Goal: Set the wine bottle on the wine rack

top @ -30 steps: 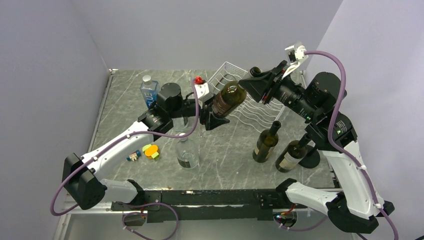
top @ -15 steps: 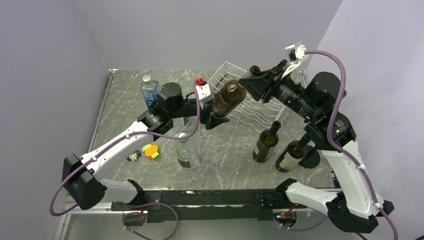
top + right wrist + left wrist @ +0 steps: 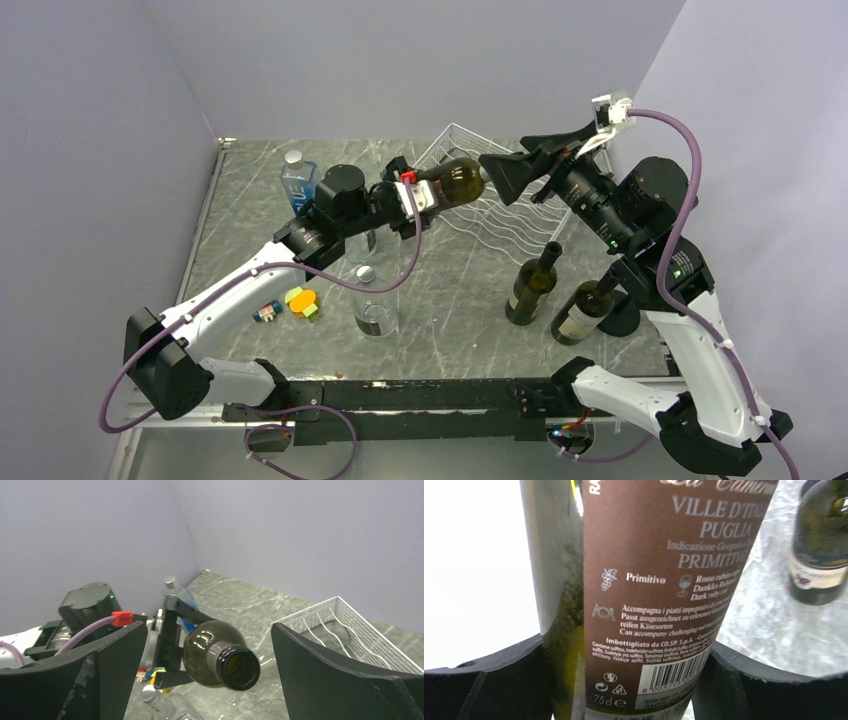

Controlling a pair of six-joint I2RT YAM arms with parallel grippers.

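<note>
The left end effector (image 3: 424,192) grips the bottle (image 3: 460,181) by its body, tilted neck up over the rack's (image 3: 505,222) left part, long axis left-right, neck pointing into the wide-open right end effector (image 3: 207,630), which touches nothing.

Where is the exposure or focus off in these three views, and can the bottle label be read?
Left wrist: the area left of the wine bottle is blown out to white, yet its label is sharp and readable; the dark bottle at the right edge is slightly soft. Right wrist: evenly lit, small glare on the bottle's shoulder. Top external: even light, no blur.
</note>
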